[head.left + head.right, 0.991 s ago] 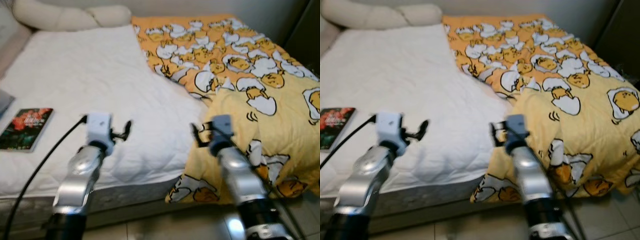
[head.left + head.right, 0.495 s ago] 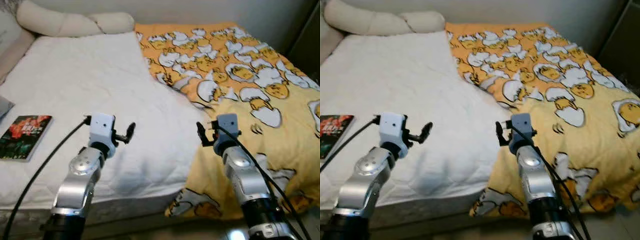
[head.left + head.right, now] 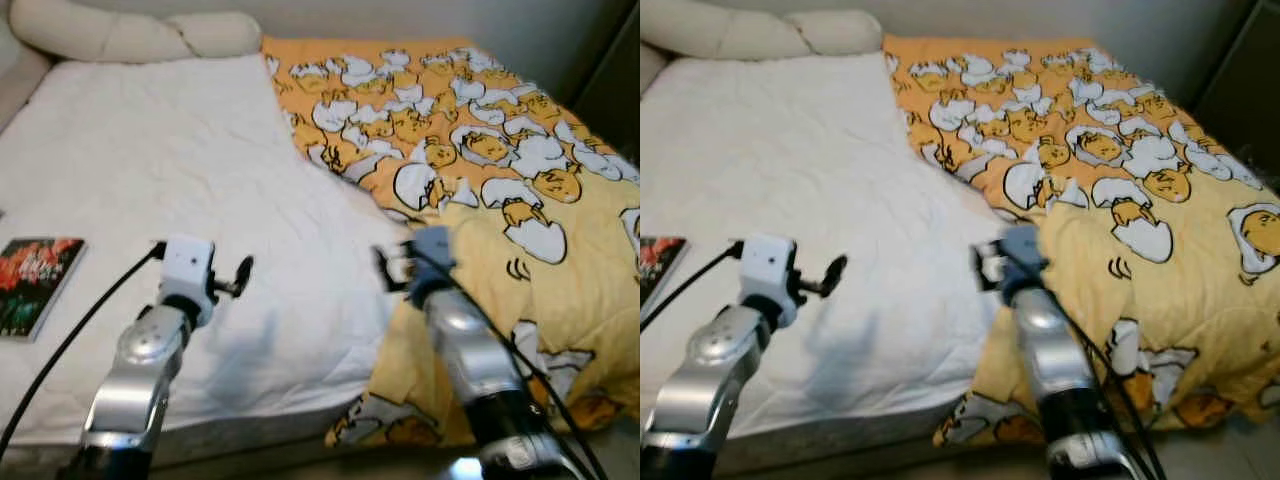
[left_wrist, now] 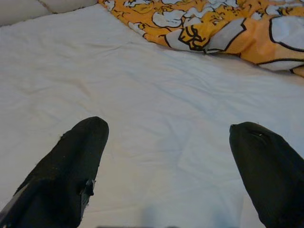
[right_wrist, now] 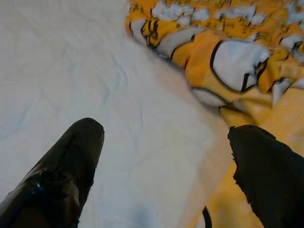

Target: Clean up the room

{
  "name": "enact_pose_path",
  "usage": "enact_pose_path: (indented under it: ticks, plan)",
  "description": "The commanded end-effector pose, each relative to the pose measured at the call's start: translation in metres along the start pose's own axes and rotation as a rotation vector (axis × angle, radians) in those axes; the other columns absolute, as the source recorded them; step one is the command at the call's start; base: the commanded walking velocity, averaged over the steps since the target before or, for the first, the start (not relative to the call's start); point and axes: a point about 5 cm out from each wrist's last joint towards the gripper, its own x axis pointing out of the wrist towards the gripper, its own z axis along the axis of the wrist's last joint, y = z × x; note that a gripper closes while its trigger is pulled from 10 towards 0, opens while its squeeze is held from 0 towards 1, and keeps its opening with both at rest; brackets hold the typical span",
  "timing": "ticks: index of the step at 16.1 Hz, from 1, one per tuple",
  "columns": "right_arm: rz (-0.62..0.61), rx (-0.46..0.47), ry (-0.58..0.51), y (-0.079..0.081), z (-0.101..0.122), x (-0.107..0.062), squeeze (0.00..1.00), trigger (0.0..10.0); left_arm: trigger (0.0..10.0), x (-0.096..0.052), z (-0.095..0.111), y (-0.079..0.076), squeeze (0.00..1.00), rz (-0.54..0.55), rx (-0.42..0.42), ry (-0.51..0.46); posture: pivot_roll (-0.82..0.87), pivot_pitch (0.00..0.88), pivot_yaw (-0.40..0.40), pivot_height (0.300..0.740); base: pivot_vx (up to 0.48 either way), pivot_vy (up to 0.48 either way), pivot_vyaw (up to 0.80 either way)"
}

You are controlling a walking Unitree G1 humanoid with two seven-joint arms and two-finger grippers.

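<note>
Left gripper (image 4: 168, 166) and right gripper (image 5: 166, 166) are held wide open, empty, above the white mattress (image 3: 150, 150) beside the yellow blanket (image 3: 500, 170).

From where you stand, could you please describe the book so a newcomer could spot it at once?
On the white quilted mattress, look to the robot's far left, near the edge. The thin dark-covered book with red flowers lies flat there, the one dark thing on the white sheet.

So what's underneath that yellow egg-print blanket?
The blanket lies bunched over one side of the bed, and its end hangs off the foot. Beside it the white quilted mattress cover lies bare, so it probably runs on beneath. Anything else under the folds is hidden.
</note>
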Motion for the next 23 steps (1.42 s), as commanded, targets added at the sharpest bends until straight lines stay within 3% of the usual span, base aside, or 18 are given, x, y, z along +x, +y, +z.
enact_pose_path:
  ticks: [1, 2, 6, 8, 9, 12, 16, 18, 21, 22, 23]
  plan:
    - [-0.05, 0.0, 0.094, -0.017, -0.015, 0.0, 0.82, 10.0, 10.0, -0.002, 0.002, -0.01, 0.16, -0.068, 0.034, 0.0, 0.08, 0.0, -0.034, 0.74, 0.0, 0.0, 0.0]
    - [-0.068, -0.006, 0.137, -0.022, -0.02, 0.003, 1.0, 10.0, 10.0, -0.004, 0.0, -0.012, 0.16, -0.104, 0.053, 0.01, 0.09, 0.0, -0.035, 0.74, 0.0, 0.0, 0.0]
    - [-0.095, -0.069, 0.29, -0.033, -0.035, 0.015, 1.0, 10.0, 10.0, -0.012, 0.002, -0.013, 0.16, -0.281, 0.118, 0.051, 0.11, 0.0, -0.026, 0.74, 0.0, 0.0, 0.0]
    - [-0.093, -0.051, 0.364, -0.034, -0.042, 0.017, 1.0, 10.0, 10.0, -0.016, 0.005, -0.015, 0.16, -0.364, 0.158, 0.065, 0.13, 0.0, -0.021, 0.74, 0.0, 0.0, 0.0]
    - [-0.084, -0.019, 0.389, -0.032, -0.045, 0.018, 0.0, 10.0, 10.0, -0.02, 0.007, -0.015, 0.16, -0.422, 0.192, 0.082, 0.15, 0.0, -0.015, 0.74, 0.0, 0.0, 0.0]
    - [-0.107, -0.061, 0.424, -0.037, -0.048, 0.018, 0.0, 10.0, 10.0, -0.034, 0.01, -0.013, 0.16, -0.511, 0.235, 0.127, 0.2, 0.0, -0.009, 0.74, 0.0, 0.0, 0.0]
    - [-0.117, -0.029, 0.441, -0.037, -0.052, 0.017, 0.0, 10.0, 10.0, -0.054, 0.011, -0.011, 0.16, -0.551, 0.268, 0.184, 0.27, 0.003, -0.01, 0.74, 0.0, 0.0, 0.0]
    - [-0.084, 0.002, 0.432, -0.034, -0.054, 0.017, 0.0, 9.3, 10.0, -0.065, 0.016, -0.015, 0.16, -0.576, 0.274, 0.189, 0.29, 0.065, -0.007, 0.74, 0.0, 0.0, 0.0]
    - [-0.1, -0.073, 0.451, -0.036, -0.058, 0.014, 0.0, 8.3, 10.0, -0.069, 0.025, -0.017, 0.16, -0.601, 0.277, 0.177, 0.31, 0.118, -0.003, 0.74, 0.0, 0.0, 0.0]
    - [-0.122, -0.093, 0.46, -0.039, -0.06, 0.013, 0.0, 7.0, 10.0, -0.072, 0.03, -0.018, 0.16, -0.608, 0.283, 0.178, 0.32, 0.137, 0.001, 0.74, 0.0, 0.0, 0.0]
    - [-0.149, -0.097, 0.467, -0.042, -0.061, 0.012, 0.0, 4.4, 10.0, -0.074, 0.032, -0.02, 0.16, -0.618, 0.286, 0.18, 0.34, 0.162, 0.007, 0.74, 0.0, 0.0, 0.0]
